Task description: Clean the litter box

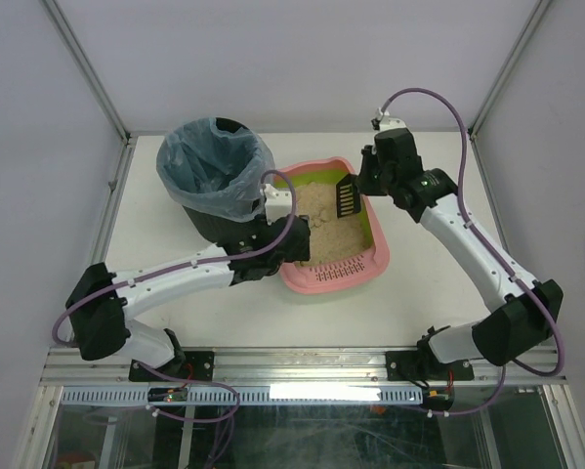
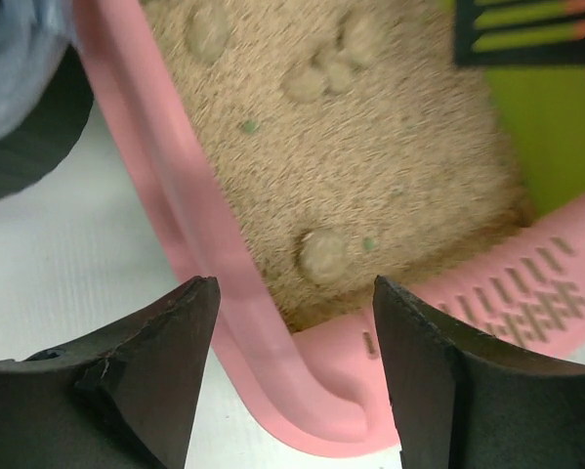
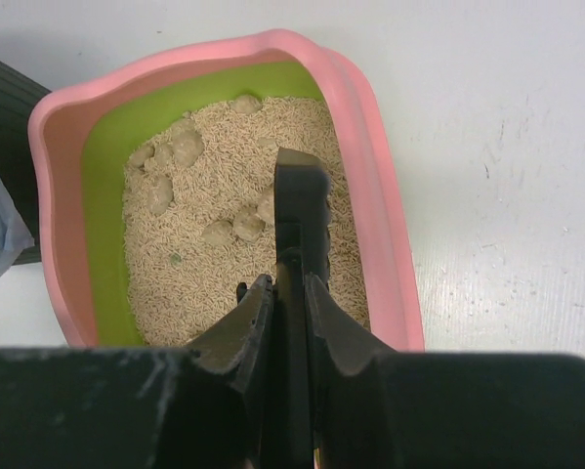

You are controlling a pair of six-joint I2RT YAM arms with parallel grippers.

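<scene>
The pink litter box [image 1: 332, 278] with a lime-green inner rim sits mid-table, holding tan litter with several clumps [image 3: 185, 147]. My left gripper [image 2: 294, 285] is open, its jaws straddling the box's near-left corner rim [image 2: 214, 244] without visibly pressing it; in the top view this gripper [image 1: 297, 249] is at the box's left edge. My right gripper [image 3: 287, 285] is shut on the handle of the black slotted scoop [image 3: 300, 210]. The scoop [image 1: 347, 196] hangs over the litter at the box's far right, and its blade shows in the left wrist view [image 2: 526, 29].
A black round bin [image 1: 214, 171] lined with a blue bag stands just left of and behind the litter box, close to the left arm's wrist. White table [image 1: 438, 293] surrounds the box. Frame posts stand at the table's back corners.
</scene>
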